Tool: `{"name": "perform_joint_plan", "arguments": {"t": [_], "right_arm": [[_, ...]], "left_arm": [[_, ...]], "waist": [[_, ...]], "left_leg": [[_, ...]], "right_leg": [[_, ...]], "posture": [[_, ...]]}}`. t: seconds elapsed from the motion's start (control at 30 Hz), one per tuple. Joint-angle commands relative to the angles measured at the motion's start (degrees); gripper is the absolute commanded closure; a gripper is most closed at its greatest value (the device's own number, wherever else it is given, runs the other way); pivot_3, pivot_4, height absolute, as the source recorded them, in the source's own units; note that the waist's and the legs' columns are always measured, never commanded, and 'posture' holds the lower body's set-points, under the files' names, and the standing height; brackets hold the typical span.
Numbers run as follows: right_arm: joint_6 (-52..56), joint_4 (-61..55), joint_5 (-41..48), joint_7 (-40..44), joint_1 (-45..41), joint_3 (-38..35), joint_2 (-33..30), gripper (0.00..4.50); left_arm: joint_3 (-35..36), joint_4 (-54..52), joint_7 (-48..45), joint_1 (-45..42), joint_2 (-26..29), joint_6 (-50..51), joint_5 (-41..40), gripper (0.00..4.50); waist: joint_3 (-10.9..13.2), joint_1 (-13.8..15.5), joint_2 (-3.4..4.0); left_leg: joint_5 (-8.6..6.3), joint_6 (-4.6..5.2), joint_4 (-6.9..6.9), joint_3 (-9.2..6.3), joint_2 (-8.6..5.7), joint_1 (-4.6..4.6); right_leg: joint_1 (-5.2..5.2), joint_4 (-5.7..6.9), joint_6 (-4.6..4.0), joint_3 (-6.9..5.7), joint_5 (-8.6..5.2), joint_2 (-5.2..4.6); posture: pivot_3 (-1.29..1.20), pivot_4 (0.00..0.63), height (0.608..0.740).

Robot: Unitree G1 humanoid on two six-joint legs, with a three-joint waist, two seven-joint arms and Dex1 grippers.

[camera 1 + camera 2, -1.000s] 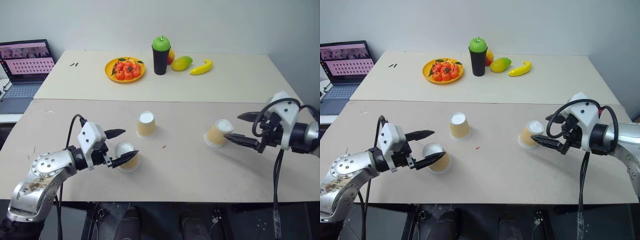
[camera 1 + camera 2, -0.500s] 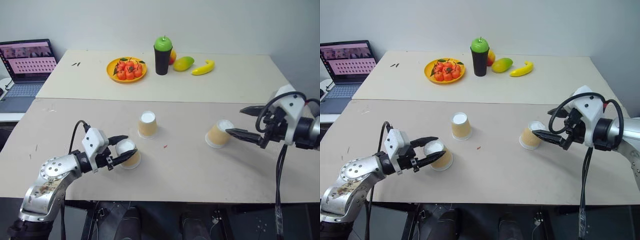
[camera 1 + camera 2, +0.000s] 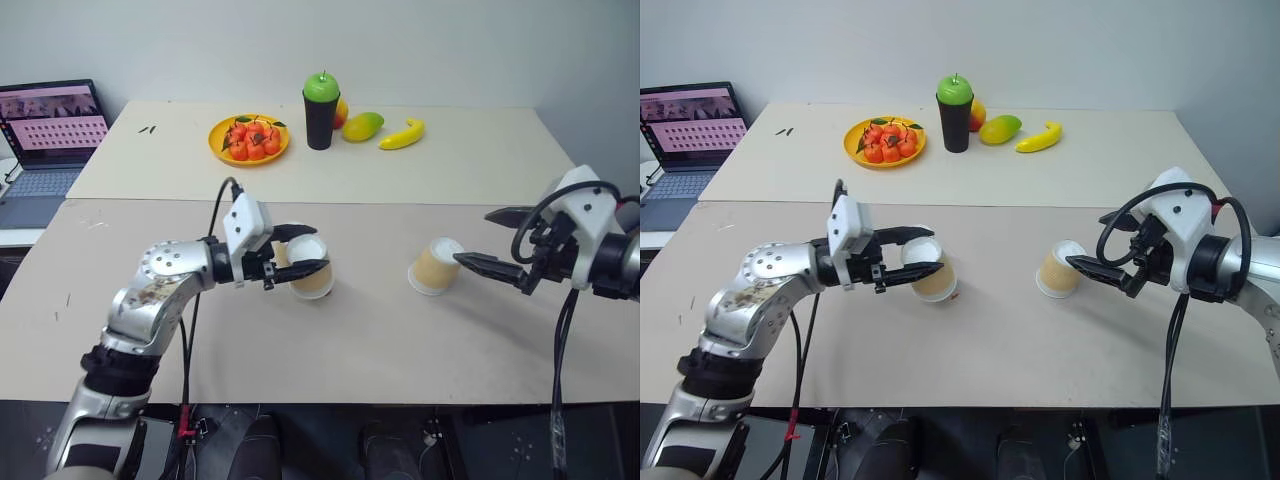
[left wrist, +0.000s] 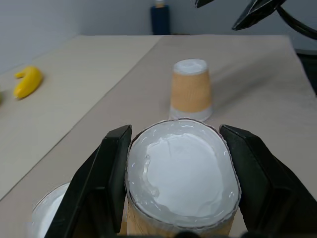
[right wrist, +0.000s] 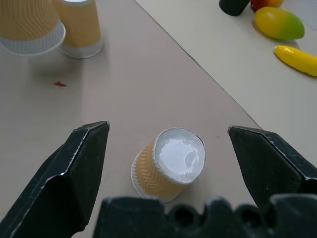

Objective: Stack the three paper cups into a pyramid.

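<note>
Left claw (image 3: 300, 252) carried clamped cup (image 3: 310, 268) beside middle cup (image 4: 30, 224) | right claw (image 3: 497, 240) apart, facing third cup (image 3: 436, 266)

I am seeing my left fingers (image 3: 300, 250) holding one cup (image 3: 309, 266) just in front of a second cup (image 5: 79, 24) near the middle of the bench (image 3: 380, 340). A third cup (image 3: 437, 266) is sitting to the right, in front of my right fingers (image 3: 478, 263).
</note>
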Motion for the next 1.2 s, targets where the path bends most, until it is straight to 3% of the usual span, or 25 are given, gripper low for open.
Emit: {"name": "perform_joint_plan", "arguments": {"t": [0.03, 0.43, 0.93, 0.97, 1.0, 1.07, 1.2], "right_arm": [[1.38, -3.56, 0.99, -2.11, 1.6, -4.31, 0.65, 0.0], [5.22, -9.9, 3.21, -7.07, 6.25, -9.63, 2.73, 0.0], [6.31, -10.48, 5.17, -9.39, 4.73, -9.64, 2.04, 0.0], [6.26, -10.41, 5.13, -9.35, 4.73, -9.64, 1.97, 0.0], [6.21, -10.32, 5.08, -9.28, 4.73, -9.64, 1.94, 0.0], [6.06, -10.16, 4.92, -9.15, 4.74, -9.55, 1.9, 0.0], [5.72, -9.85, 4.75, -8.9, 4.64, -9.08, 1.9, 0.0]], "left_arm": [[-2.05, 2.8, -3.26, -4.43, -1.68, 0.11, 0.02, 1.87], [-10.7, 15.75, -8.76, -12.84, -10.18, -4.81, 7.2, 1.87], [-11.93, 23.98, -6.12, -13.09, -15.95, -12.3, 15.16, 1.87], [-11.65, 24.02, -5.93, -12.95, -16.17, -12.23, 15.14, 1.1], [-11.52, 23.94, -5.98, -12.83, -16.25, -12.11, 15.11, 0.99], [-11.21, 23.74, -5.84, -12.62, -16.48, -11.92, 15.05, 0.26], [-10.44, 22.84, -5.39, -12.69, -16.68, -11.28, 14.54, 0.1]], "waist": [[0.0, 0.19, -0.01], [0.0, 0.39, -0.01], [0.0, 0.39, 0.0], [0.0, 0.39, 0.0], [0.0, 0.38, 0.0], [0.0, 0.34, 0.0], [0.0, 0.39, 0.0]], "left_leg": [[0.0, 0.0, 0.0, 0.0, 0.0, 0.0], [0.0, 0.0, 0.05, -0.03, -0.03, -0.03], [0.01, 0.01, 0.07, -0.05, -0.03, -0.03], [0.01, 0.01, 0.07, -0.05, -0.03, -0.03], [0.01, 0.01, 0.09, -0.05, -0.03, -0.02], [0.01, 0.02, 0.09, -0.05, -0.03, -0.02], [0.01, 0.02, 0.07, -0.06, -0.04, -0.02]], "right_leg": [[0.01, 0.01, 0.0, 0.0, 0.0, 0.0], [0.04, 0.01, 0.02, -0.01, 0.01, 0.0], [0.05, 0.03, 0.02, -0.01, 0.01, 0.0], [0.05, 0.03, 0.02, -0.01, 0.01, 0.0], [0.05, 0.04, 0.03, -0.01, 0.02, 0.0], [0.05, 0.04, 0.03, -0.01, 0.02, 0.0], [0.05, 0.03, 0.03, -0.01, 0.02, 0.0]], "posture": [[0.0, 0.15, 0.735], [0.0, 0.15, 0.735], [0.0, 0.15, 0.735], [0.0, 0.15, 0.735], [0.0, 0.15, 0.735], [0.0, 0.15, 0.735], [0.0, 0.15, 0.735]]}}
